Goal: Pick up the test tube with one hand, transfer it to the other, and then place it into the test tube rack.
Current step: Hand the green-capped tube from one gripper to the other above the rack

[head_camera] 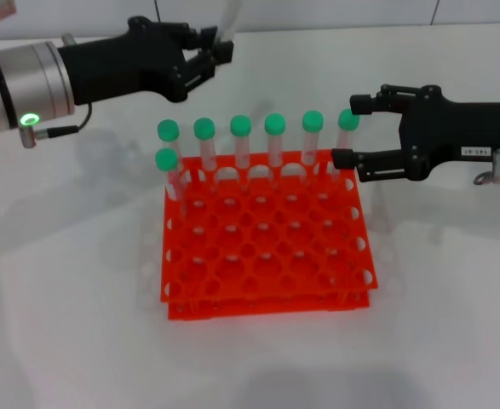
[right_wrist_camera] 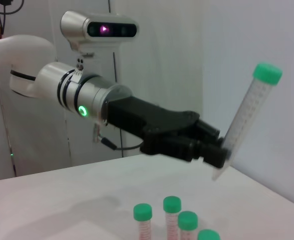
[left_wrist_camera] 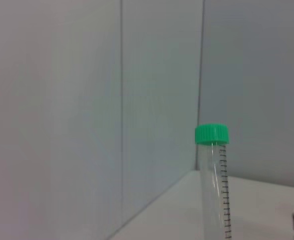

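Observation:
My left gripper, black and unlabelled, is shut on the lower end of the test tube, above and behind the rack's back left. The tube tilts upward and its cap is cut off in the head view. The right wrist view shows this gripper holding the tube, green cap up. The left wrist view shows the tube too. The orange-red test tube rack stands mid-table. My right gripper, with the white label, is open at the rack's back right corner, beside the rightmost racked tube's cap.
Several green-capped tubes stand in the rack's back row, and one more stands in the second row at the left. Their caps show low in the right wrist view. A wall rises behind the white table.

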